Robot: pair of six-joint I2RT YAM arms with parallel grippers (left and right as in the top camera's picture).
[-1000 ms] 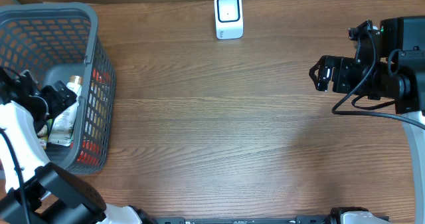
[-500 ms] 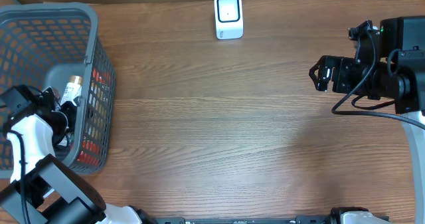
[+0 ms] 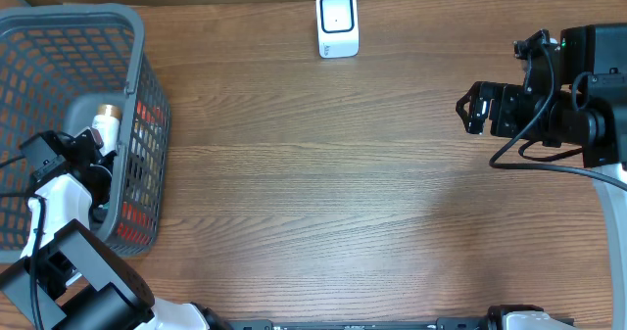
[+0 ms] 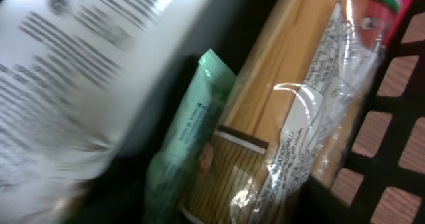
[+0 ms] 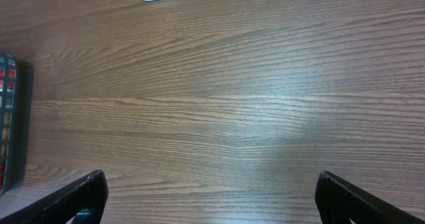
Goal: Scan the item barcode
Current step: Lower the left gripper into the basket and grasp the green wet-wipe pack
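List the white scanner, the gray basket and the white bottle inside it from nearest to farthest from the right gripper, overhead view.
From the right gripper:
1. white scanner, back edge, middle.
2. gray basket, far left; its right wall is nearest.
3. white bottle, inside the basket, past that wall.
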